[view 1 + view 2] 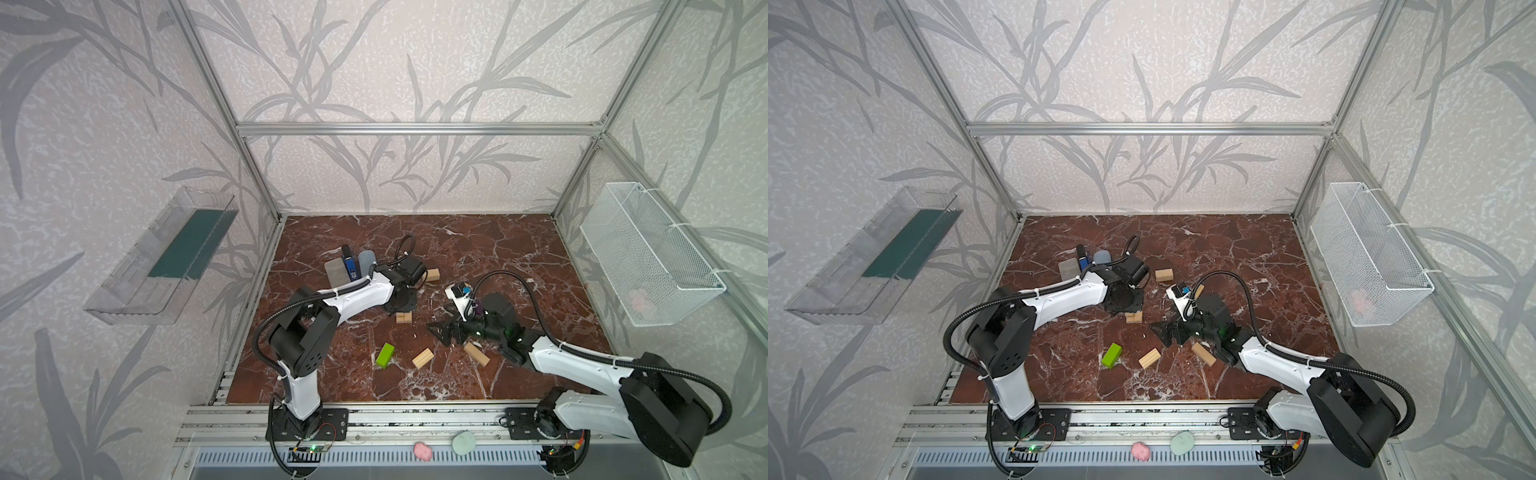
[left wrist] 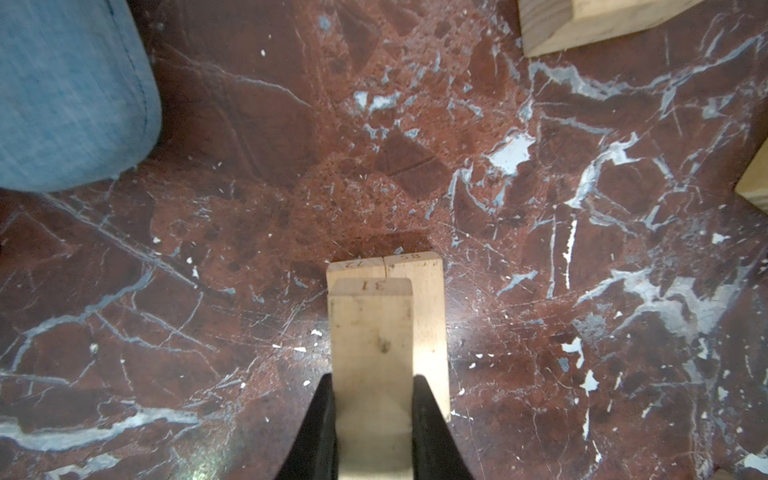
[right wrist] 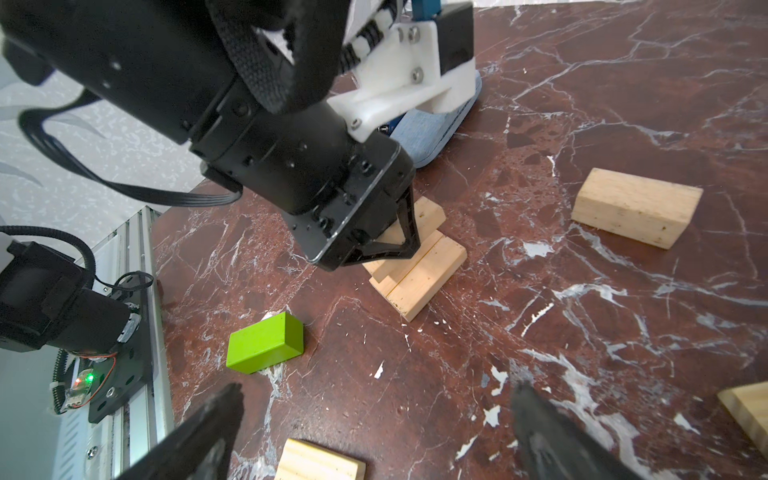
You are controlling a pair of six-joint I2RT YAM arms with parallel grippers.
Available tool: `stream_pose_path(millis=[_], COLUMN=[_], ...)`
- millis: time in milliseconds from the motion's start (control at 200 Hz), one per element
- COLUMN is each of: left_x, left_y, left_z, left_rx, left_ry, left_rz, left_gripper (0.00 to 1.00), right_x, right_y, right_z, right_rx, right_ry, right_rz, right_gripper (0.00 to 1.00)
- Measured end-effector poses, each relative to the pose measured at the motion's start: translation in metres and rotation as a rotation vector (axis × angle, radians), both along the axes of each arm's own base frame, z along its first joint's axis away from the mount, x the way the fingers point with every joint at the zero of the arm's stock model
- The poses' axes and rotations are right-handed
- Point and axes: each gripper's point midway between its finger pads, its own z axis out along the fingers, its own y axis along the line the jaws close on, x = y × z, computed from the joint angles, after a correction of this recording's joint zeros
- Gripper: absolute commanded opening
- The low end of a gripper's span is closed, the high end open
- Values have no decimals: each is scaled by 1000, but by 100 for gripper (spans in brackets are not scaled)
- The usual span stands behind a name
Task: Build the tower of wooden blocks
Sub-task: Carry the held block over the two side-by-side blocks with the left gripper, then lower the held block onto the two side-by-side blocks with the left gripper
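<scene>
Wood blocks (image 1: 423,358) lie scattered on the surface (image 1: 478,245). On the side walls, a white mesh basket (image 1: 623,232) holds a pink lump (image 1: 639,298), and a clear bin (image 1: 124,291) holds a dark green sheet (image 1: 187,245). The tower (image 3: 419,278) is two tan bricks side by side. The left pincer (image 2: 372,386) is clamped on a third tan brick (image 2: 372,340), lengthwise over them. The right pincer (image 3: 378,390) stands wide apart, empty, near the lime-green block (image 3: 264,343).

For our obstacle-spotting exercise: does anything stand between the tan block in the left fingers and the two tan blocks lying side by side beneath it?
Nothing visible does. The held block, in the left fingers, sits directly over the base pair.
</scene>
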Motion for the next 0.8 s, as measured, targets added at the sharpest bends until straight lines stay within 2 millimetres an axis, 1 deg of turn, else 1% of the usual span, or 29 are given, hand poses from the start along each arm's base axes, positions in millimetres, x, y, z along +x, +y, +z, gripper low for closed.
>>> stream_pose_path(millis=[280, 800], left_x=[-2, -3], left_y=[1, 2], left_z=[-9, -16], left_rx=[36, 49], left_ry=[11, 21], left_rz=[3, 16], left_gripper=[6, 6], right_x=[1, 2], right_y=[-1, -2], right_z=[2, 4], right_rx=[1, 1], right_ry=[-6, -17], right_rz=[-7, -18], right_gripper=[99, 99])
